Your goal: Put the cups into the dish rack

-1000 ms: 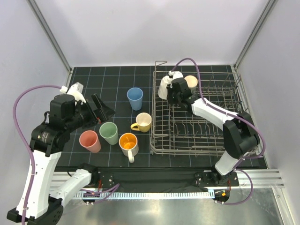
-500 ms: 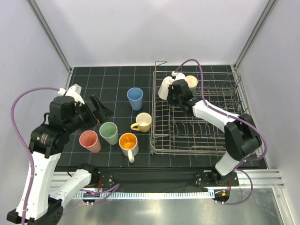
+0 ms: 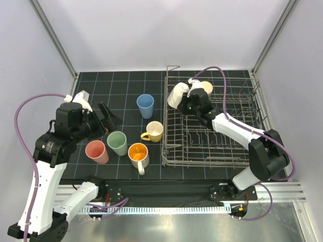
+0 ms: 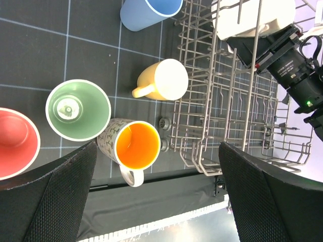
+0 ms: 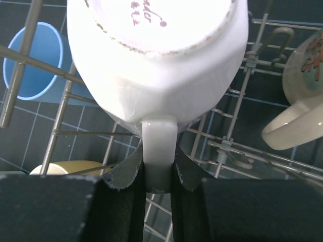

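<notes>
The white mug (image 5: 156,50), gripped by its handle at the far-left corner of the dish rack (image 3: 217,138).
The right gripper (image 5: 159,174) is closed narrowly on the handle, and the mug juts straight out ahead of the fingers. Its glossy base faces the wrist camera, with dark script and brown specks round the foot. It hangs tilted among the rack's wires, just beside a cream mug (image 3: 206,86). The left gripper (image 3: 110,115) stands wide and empty above the mat (image 3: 101,85), near the green cup (image 3: 117,142).
</notes>
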`<control>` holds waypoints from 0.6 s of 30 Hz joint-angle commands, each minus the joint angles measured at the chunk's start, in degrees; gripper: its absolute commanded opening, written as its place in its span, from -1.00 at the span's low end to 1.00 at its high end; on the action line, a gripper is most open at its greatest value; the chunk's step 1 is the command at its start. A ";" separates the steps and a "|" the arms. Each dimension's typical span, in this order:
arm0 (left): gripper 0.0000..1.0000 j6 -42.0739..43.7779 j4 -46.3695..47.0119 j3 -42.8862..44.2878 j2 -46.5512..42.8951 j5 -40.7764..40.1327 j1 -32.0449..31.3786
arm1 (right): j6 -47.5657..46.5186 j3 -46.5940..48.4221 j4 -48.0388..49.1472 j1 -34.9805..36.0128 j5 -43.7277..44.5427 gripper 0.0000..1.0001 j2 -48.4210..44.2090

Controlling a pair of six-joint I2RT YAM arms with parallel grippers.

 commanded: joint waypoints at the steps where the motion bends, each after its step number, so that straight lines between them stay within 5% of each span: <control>1: 0.99 -0.93 1.71 -0.64 -0.59 0.41 -0.10 | 0.98 2.10 10.71 0.26 -1.28 -0.92 -0.06; 18: 0.99 -3.91 0.40 -1.69 -1.64 -0.73 -0.10 | -7.70 4.20 6.15 0.52 2.92 -0.92 7.33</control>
